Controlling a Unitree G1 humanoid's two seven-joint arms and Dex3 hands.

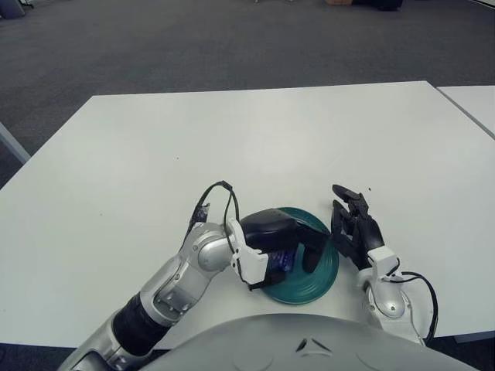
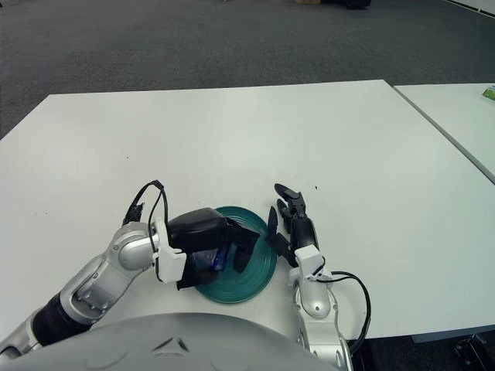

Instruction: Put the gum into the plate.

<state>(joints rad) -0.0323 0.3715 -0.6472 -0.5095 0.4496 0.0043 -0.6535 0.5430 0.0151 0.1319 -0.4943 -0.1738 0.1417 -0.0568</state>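
A teal green plate (image 1: 325, 277) lies on the white table (image 1: 232, 139) close to my body. My left hand (image 1: 288, 246) hangs low over the plate's left half, palm down, with its black fingers curled. A small blue gum pack (image 1: 283, 260) shows under the palm, held between the fingers just above the plate surface; most of it is hidden. My right hand (image 1: 354, 229) shows beside the plate's right rim with its fingers relaxed and nothing in them.
A second white table (image 2: 456, 116) stands at the right, separated by a narrow gap, with a small green item (image 2: 489, 93) at its far edge. A black cable loops off my left wrist (image 1: 220, 202). Grey carpet lies beyond the table.
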